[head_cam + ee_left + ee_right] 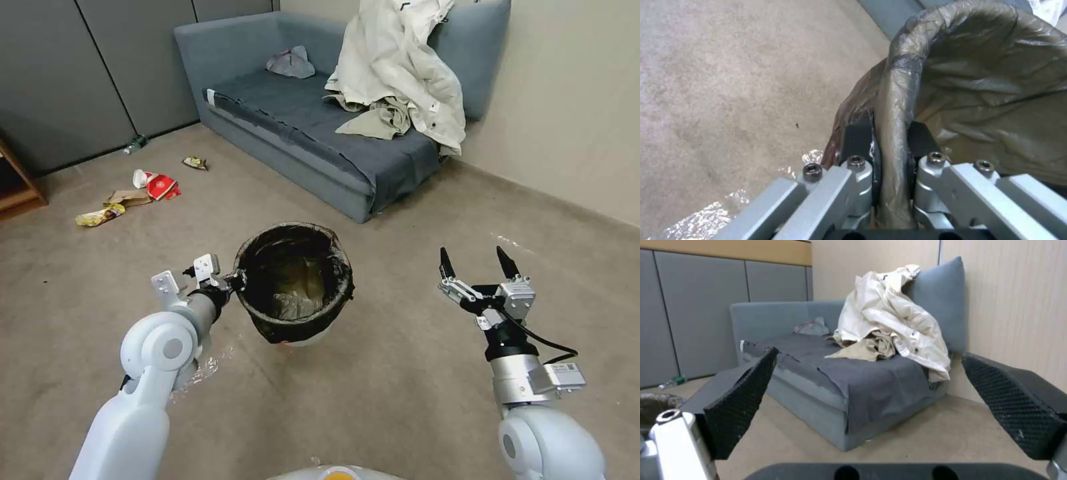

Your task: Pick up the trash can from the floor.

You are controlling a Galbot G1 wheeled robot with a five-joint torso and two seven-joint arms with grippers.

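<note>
At frame centre, the trash can [293, 283] hangs tilted above the floor [400, 400].
Left hand [889, 156] is clamped on its bag-covered rim, left side; right hand [477, 263], fingers apart, sits lower right over bare carpet. Sofa [320, 133] edges the upper centre; litter [133, 193] lies upper left.

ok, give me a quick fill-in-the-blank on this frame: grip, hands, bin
1. The left hand is shut on the bin's ____.
2. The right hand is ____ and holds nothing.
3. The bin is lined with a ____ bag.
4. A pale jacket lies on the ____.

Missing words: rim; open; black; sofa
</note>
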